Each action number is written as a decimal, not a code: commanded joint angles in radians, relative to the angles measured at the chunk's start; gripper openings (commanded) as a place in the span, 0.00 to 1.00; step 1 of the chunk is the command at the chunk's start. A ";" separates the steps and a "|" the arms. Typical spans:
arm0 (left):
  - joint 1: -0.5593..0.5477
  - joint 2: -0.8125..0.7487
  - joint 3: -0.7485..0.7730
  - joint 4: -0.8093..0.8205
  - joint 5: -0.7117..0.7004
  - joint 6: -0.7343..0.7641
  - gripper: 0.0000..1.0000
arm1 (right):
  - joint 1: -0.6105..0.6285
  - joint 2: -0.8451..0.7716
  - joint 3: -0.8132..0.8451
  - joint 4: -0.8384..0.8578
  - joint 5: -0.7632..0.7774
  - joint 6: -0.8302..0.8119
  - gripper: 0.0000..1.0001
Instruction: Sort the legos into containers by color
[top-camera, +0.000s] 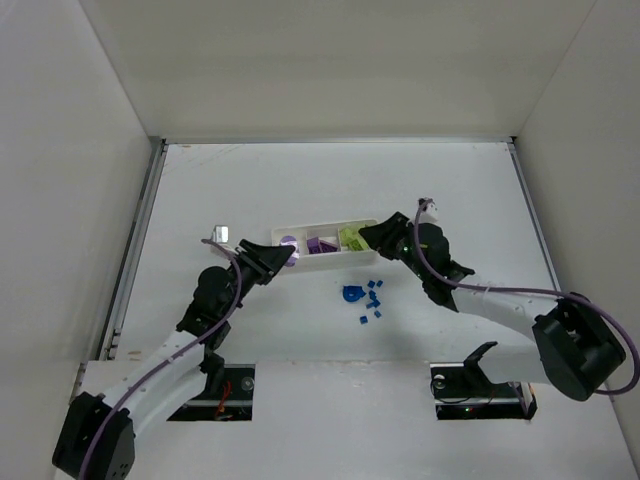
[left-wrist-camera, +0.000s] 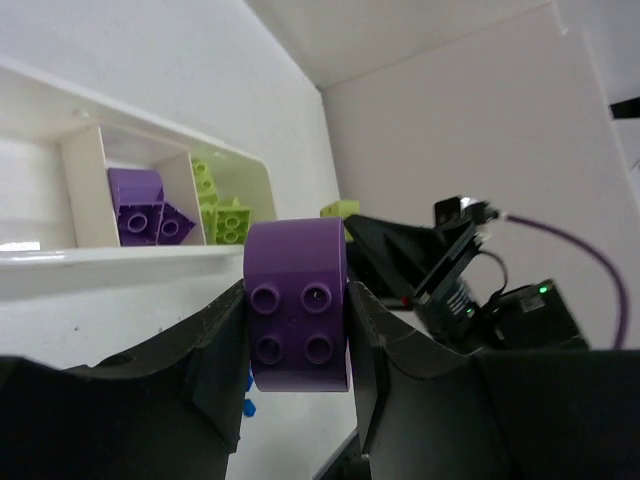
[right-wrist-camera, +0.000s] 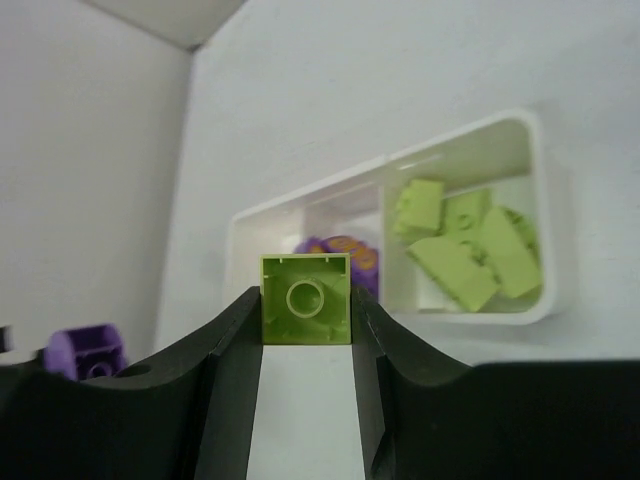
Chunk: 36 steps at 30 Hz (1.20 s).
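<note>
Delivery step: the left gripper (top-camera: 275, 257) clamps a purple rounded plastic brick (left-wrist-camera: 297, 310) and the right gripper (top-camera: 378, 236) a lime-yellow square plastic brick (right-wrist-camera: 305, 299), each between its fingers; next, as judged, each must advance over the like-coloured compartment of the white three-compartment plastic tray (left-wrist-camera: 120, 258) just ahead of its fingertips, then open.

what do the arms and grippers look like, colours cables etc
The left arm and right arm have white links and bulky black joints, with a purple cable looped along each. The left gripper and right gripper are matte black, with wedge-shaped fingers tapering to narrow tips. A small green light glows on the right arm.
</note>
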 joint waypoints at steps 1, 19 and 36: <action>-0.065 0.043 0.095 0.028 -0.045 0.115 0.20 | 0.049 0.022 0.120 -0.266 0.253 -0.280 0.33; -0.278 0.537 0.414 0.013 -0.257 0.445 0.25 | 0.049 0.080 0.139 -0.190 0.259 -0.370 0.64; -0.298 0.867 0.635 -0.107 -0.462 0.649 0.33 | 0.044 -0.130 0.018 -0.170 0.282 -0.360 0.53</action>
